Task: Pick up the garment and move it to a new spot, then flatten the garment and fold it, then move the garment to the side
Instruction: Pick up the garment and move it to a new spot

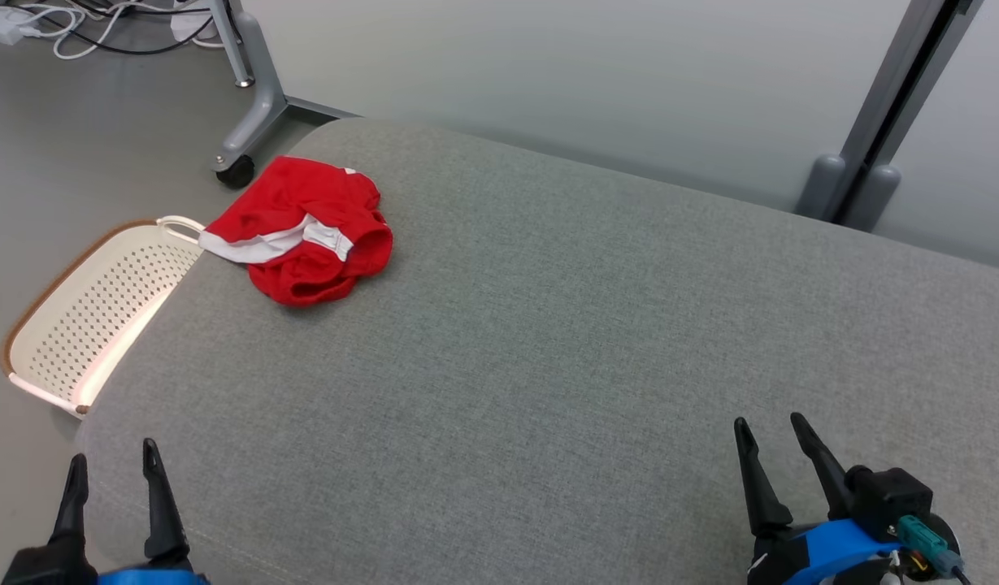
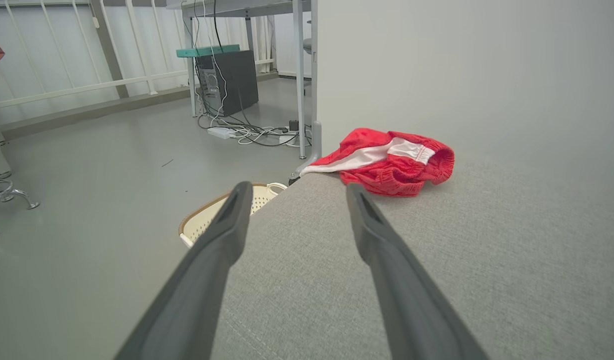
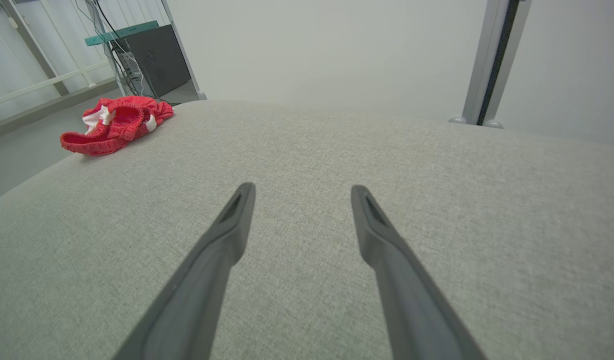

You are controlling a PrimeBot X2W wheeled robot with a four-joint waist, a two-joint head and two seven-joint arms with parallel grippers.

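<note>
Currently I note both the left gripper [image 1: 113, 467] and right gripper [image 1: 771, 443] spread empty at frame bottom, garment [image 1: 300, 231] bunched upper left at the cushion [image 1: 548, 325] edge; a clumsy reach risks knocking it into the basket [image 1: 84, 317].

Garment [image 1: 300, 236] on far-left corner of cushion [image 1: 548, 341], basket [image 1: 84, 317] on floor [image 1: 68, 162] beside cushion's left edge

We face a grey fabric-covered cushion [image 1: 548, 341] with rounded edges. Near its far left corner lies a crumpled red garment [image 1: 304, 236] with white trim, one white strip reaching the left edge. On the floor [image 1: 60, 162] beside that edge stands a cream perforated basket [image 1: 93, 317].
</note>
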